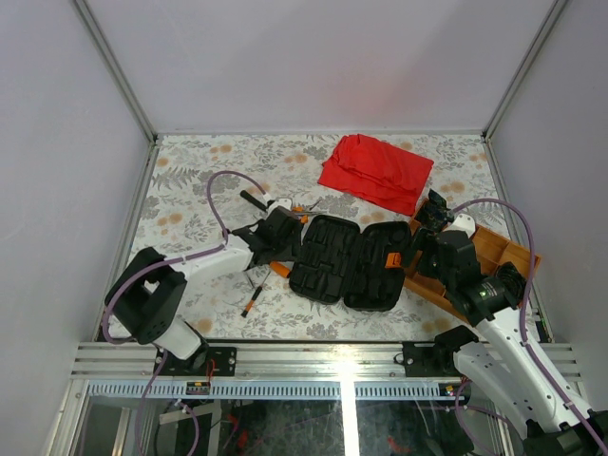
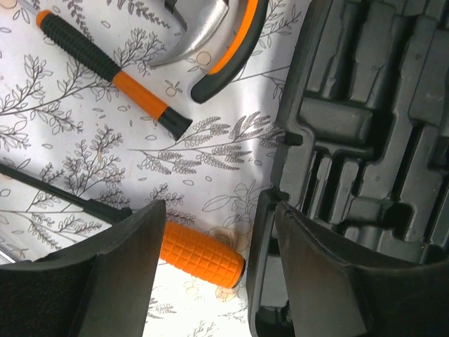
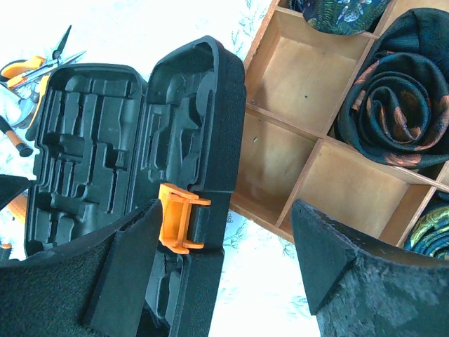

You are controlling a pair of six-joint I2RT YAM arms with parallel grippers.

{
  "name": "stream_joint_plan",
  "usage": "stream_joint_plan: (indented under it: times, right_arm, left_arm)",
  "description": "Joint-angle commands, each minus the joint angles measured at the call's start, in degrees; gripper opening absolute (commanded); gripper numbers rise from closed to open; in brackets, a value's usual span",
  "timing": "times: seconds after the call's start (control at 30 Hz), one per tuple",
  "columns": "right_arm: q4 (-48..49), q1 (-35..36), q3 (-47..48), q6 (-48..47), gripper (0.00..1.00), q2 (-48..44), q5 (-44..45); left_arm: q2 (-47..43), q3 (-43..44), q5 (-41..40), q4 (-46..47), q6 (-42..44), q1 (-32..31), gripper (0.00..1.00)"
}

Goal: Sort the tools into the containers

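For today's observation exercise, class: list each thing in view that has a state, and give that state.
Black plastic tool case: open flat, visible slots empty.
Orange latch: unfastened.
Wooden divided tray: some compartments empty, others holding rolled fabric.
Red cloth: crumpled.
Left gripper: open, above orange ribbed handle.
Right gripper: open, empty.

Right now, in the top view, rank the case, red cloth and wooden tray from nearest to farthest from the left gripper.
1. Case: right beside the left gripper, on its right.
2. Red cloth: farther back, towards the right.
3. Wooden tray: far right, beyond the case.
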Motion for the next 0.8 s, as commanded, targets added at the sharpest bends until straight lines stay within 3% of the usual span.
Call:
stream_joint_plan:
  times: [0.0,0.53,0.77]
  right_arm:
    - [2.5,0.1,0.13,0.27,0.8,-0.27,-0.95]
    - [2.57,0.1,-0.42,0.14,0.8,-0.12,-1.78]
    - [1.32,0.11,0.51,-0.55,0.8,-1.09,-1.01]
  left_arm:
    - [1.75,2.05,1.06,4.95,1.13,0.59,0.62]
    - [5.29,0.98,8.44,11.67,0.54,1.7,0.61]
    - [7.7,0.57,8.47,12.33,-0.46,2.05,0.52]
